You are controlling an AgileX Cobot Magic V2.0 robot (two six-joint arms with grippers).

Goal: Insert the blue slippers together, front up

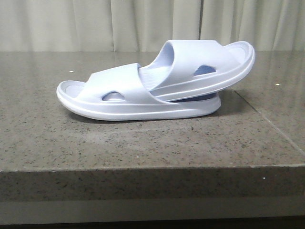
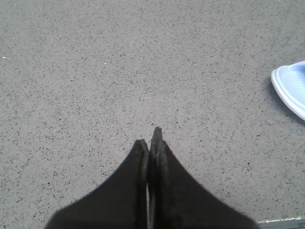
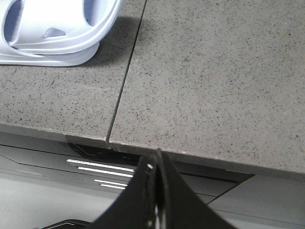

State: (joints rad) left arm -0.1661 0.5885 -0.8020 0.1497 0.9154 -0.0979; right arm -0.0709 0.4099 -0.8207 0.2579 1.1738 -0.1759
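Blue slippers point(image 1: 152, 86) sit mid-counter point(image 1: 143, 148), nested: upper slipper point(image 1: 205, 67) has its heel pushed under the strap of the lower slipper point(image 1: 124, 98), toe raised and tilted. Looks finished. Left gripper point(image 2: 152, 143) and right gripper point(image 3: 156, 164) hang clear, jaws clenched, holding nothing; the right sits at the counter edge.

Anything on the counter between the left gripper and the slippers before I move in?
Nothing: in the left wrist view only bare speckled counter lies between the shut left gripper and the slipper edge.
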